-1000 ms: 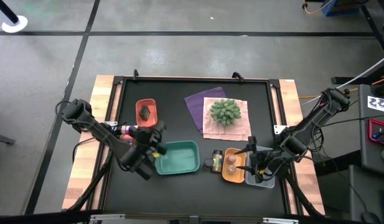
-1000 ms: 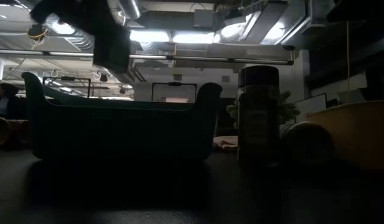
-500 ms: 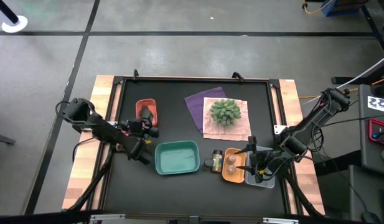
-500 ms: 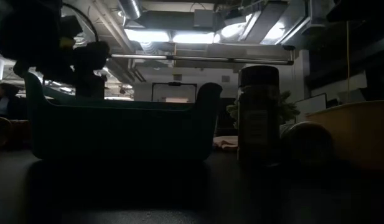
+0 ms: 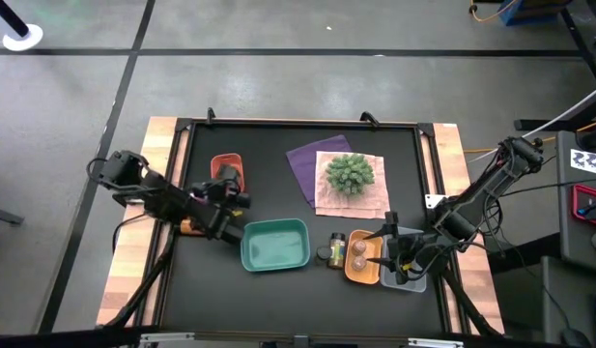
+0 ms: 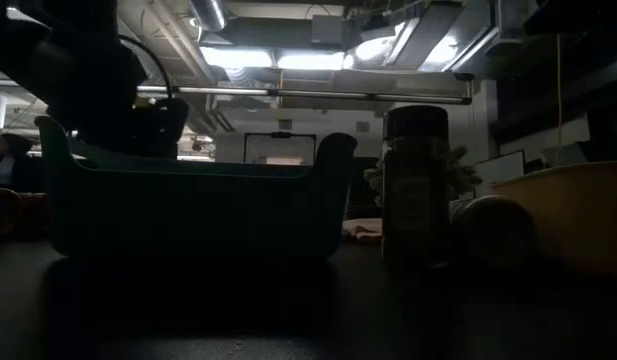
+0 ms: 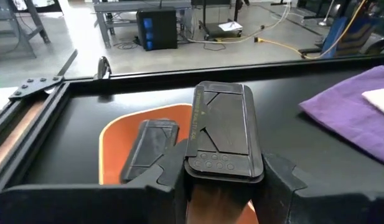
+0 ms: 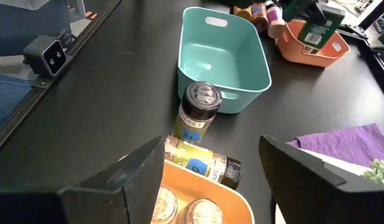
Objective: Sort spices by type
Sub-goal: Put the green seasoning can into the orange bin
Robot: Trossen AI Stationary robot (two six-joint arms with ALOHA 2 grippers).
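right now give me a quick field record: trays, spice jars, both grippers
teal tray: empty, table centre
red tray: behind the left gripper
orange tray: two round-topped jars inside, one jar lying beside it
dark-capped jar: upright, between teal and orange trays
left gripper: over the red tray, shut on a dark flat box
right gripper: open, by the orange tray
plant: on cloths

Red tray (image 7: pixel 117 146) half hidden behind left gripper (image 7: pixel 185 163), two grey-topped jars (image 8: pixel 182 211) cut off at frame edge, low-view jar label (image 6: pixel 416 205) unreadable.
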